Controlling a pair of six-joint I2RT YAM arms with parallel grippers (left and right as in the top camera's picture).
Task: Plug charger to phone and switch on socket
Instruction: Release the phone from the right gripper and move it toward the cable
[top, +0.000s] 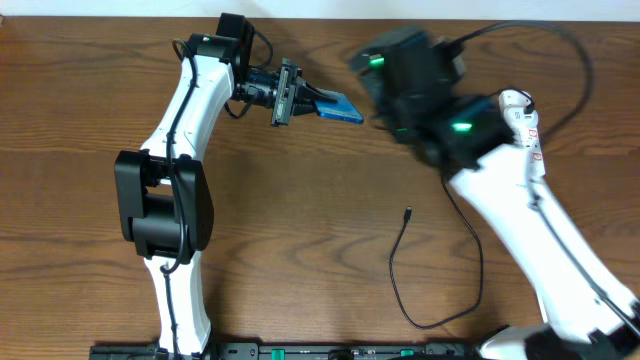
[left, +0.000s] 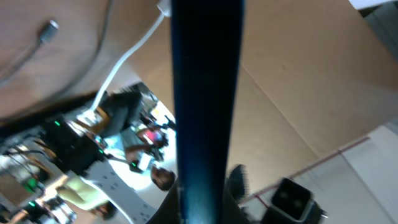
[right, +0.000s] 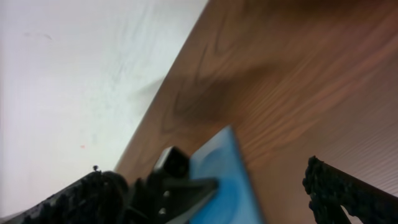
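A brown wooden table (top: 300, 230) runs back to a pale wall (right: 74, 74). Above it the left claw (top: 305, 98) is clamped on one end of the phone (top: 338, 106), which hangs clear of the wood and shows edge-on to that arm's own camera. The right claw (right: 214, 186) gapes wide with nothing in it, and the phone's free end shows between its fingers. The charger (top: 392, 275) lies slack on the table, its small plug (top: 407, 213) well apart from both claws.

The risk, as I judge it: a hold on one end gives leverage, so a nudge from the right claw could twist the phone or work it loose — and the thin plug may skid when pinched.

The socket I can't fully see. Only part of the white strip (left: 124, 59) shows; the rest may sit under the right arm, which is itself blurred from above. The phone's port is not visible either.
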